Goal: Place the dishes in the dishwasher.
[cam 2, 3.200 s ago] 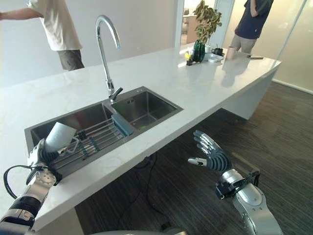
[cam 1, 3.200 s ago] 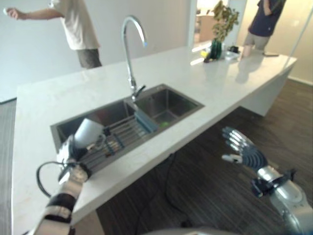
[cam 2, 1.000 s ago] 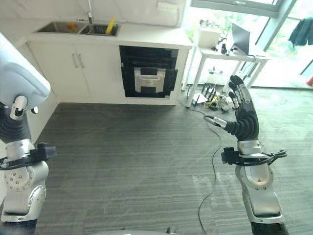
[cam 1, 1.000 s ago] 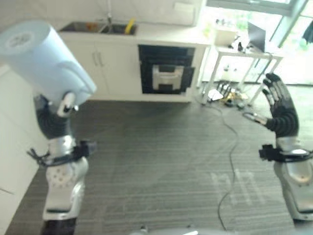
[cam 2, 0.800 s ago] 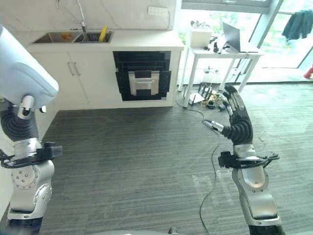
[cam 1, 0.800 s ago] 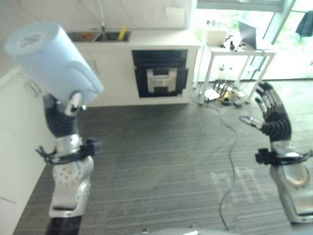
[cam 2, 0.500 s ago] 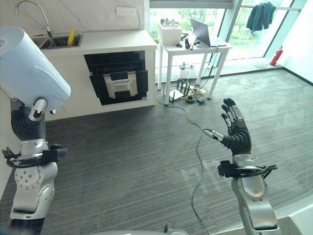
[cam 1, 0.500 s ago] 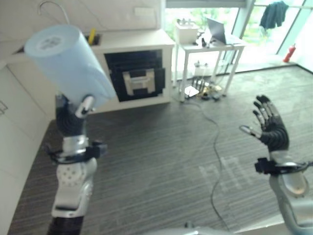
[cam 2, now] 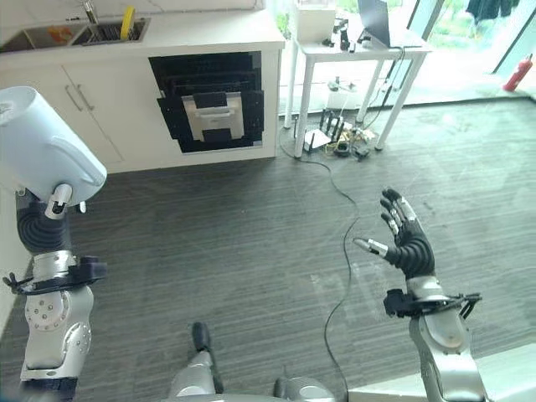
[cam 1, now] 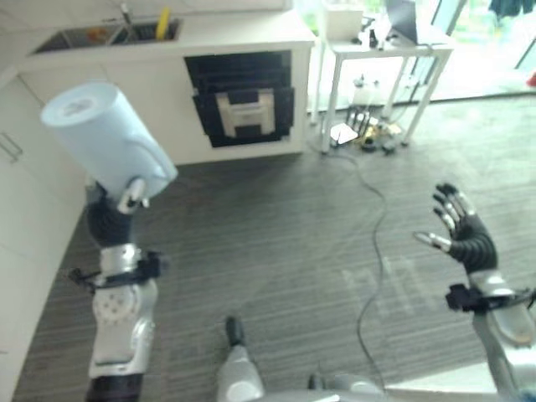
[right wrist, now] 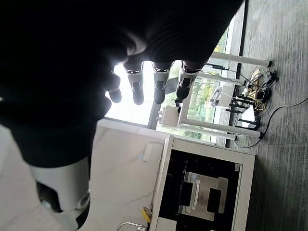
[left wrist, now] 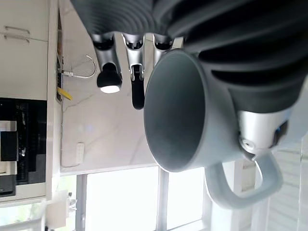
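A pale blue mug (cam 1: 105, 138) is held high at the left, base up and tilted, with my left hand (cam 1: 109, 222) shut on it from below. In the left wrist view the mug (left wrist: 178, 110) shows its open mouth and handle, my fingers (left wrist: 137, 72) lying along its side. My right hand (cam 2: 406, 243) is raised at the right, open, fingers straight and spread, holding nothing. The dishwasher (cam 1: 243, 96), a black opening with a pale grey part at its centre, sits in the white cabinet run across the floor, far from both hands.
A white counter with a sink (cam 1: 100, 33) tops the cabinets. White cabinet doors (cam 1: 21, 176) stand close on the left. A white table (cam 1: 385, 50) with a laptop stands at the right of the dishwasher, cables (cam 1: 368, 193) trailing over the dark floor.
The view swung from the island sink to the far cabinet wall, then tilted down. My left hand keeps the mug raised; my right hand stays open and sits lower.
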